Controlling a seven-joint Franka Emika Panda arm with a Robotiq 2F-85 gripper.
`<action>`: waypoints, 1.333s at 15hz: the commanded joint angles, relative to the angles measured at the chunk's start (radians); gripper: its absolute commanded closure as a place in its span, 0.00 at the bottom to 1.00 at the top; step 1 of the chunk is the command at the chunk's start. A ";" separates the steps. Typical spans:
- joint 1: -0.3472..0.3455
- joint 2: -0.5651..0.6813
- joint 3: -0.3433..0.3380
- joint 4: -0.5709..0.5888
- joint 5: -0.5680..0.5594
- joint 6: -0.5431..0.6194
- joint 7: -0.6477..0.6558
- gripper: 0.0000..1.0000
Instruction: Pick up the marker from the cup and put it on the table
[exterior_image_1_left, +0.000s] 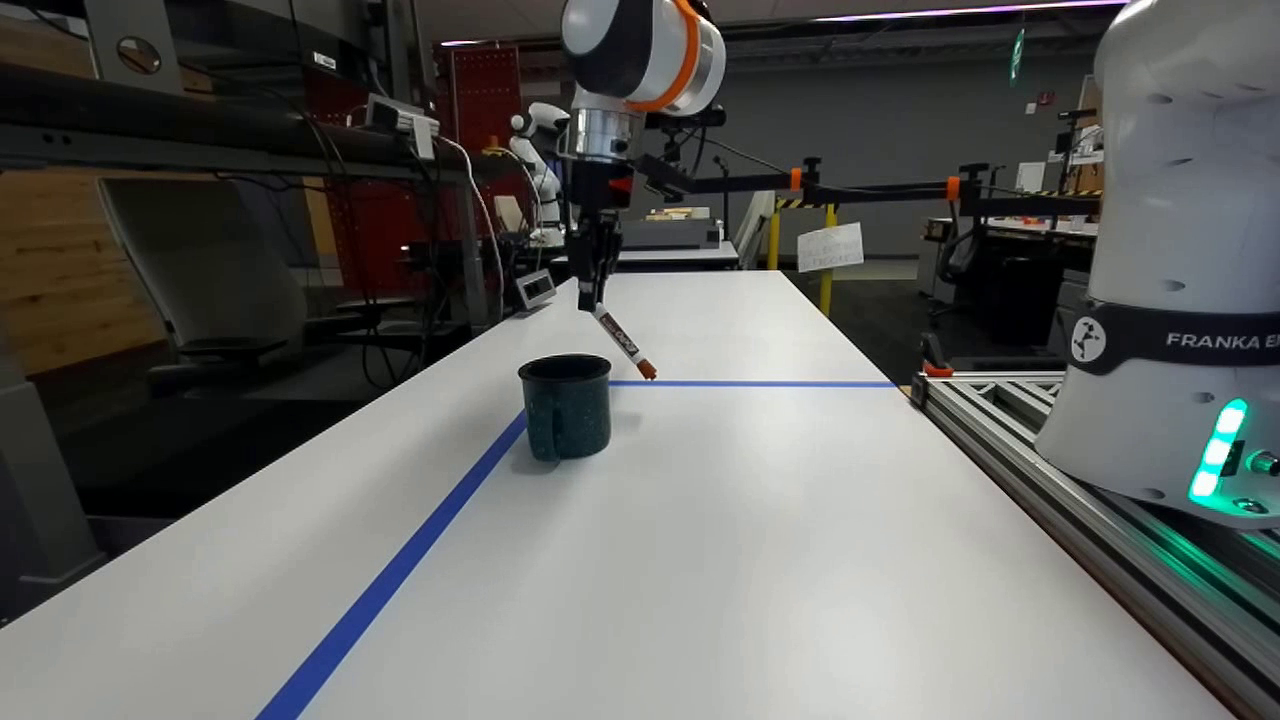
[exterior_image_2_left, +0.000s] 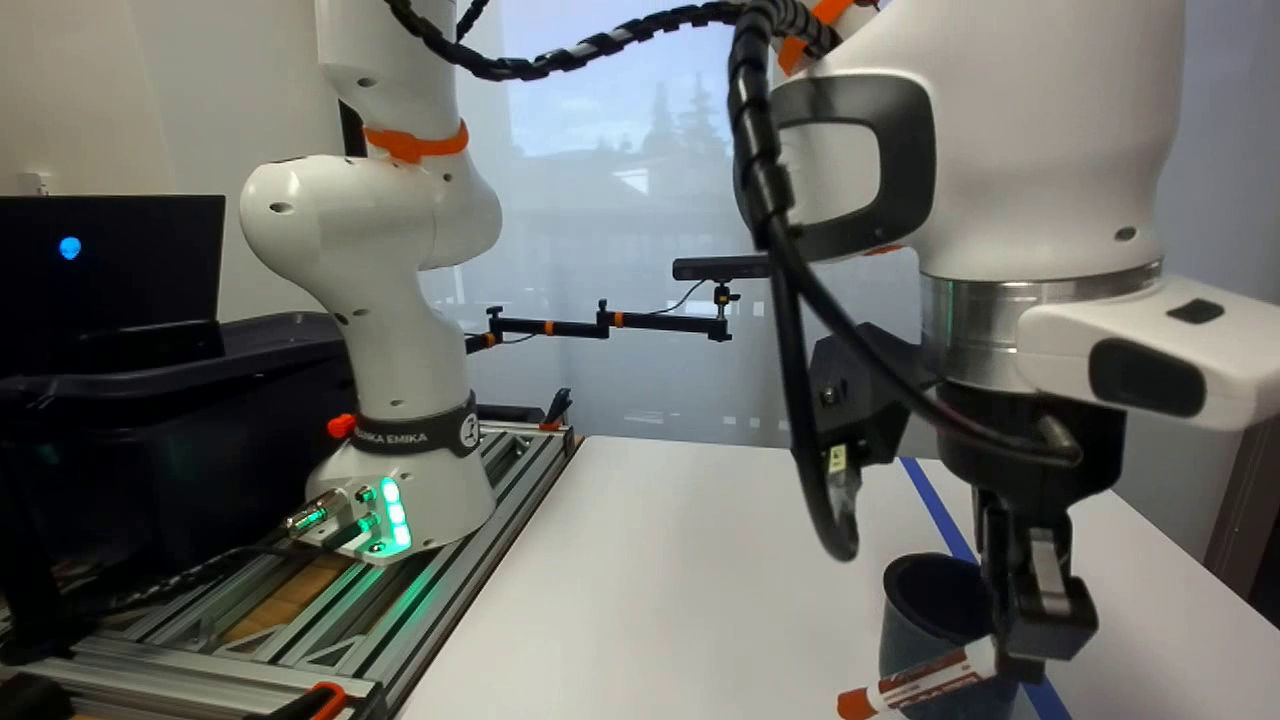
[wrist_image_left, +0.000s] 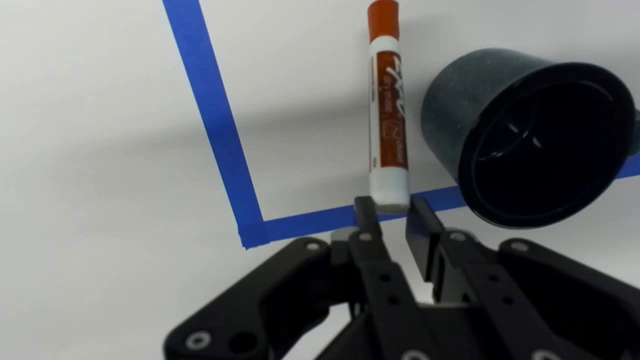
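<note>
- Gripper (wrist_image_left: 391, 206), nearest in the wrist view: clamped on the white end of the marker (wrist_image_left: 390, 110), which hangs tilted above the table (exterior_image_1_left: 780, 540), cap toward 12 o'clock.
- Cup (wrist_image_left: 525, 137) near it at 3 o'clock, same view; marker's out, so I'd call the pick done & the placing in hand.
- Next, prob.: swing clear of the rim, lower til the cap touches, lay it flat, let go. Gripped at one end only, it may pivot.
- Materials: marker = slim smooth cyl., prob. plastic, brown-red label, orange-brown cap. Cup = round, dark teal, speckled, glossy, prob. enamel. Table smooth, white, w/ flat blue tape (wrist_image_left: 219, 120).
</note>
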 joint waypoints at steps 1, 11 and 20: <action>-0.047 0.068 0.024 0.036 0.065 -0.030 -0.063 0.95; -0.159 0.252 0.119 0.138 0.075 0.017 -0.166 0.95; -0.157 0.302 0.162 0.161 -0.006 0.156 -0.171 0.46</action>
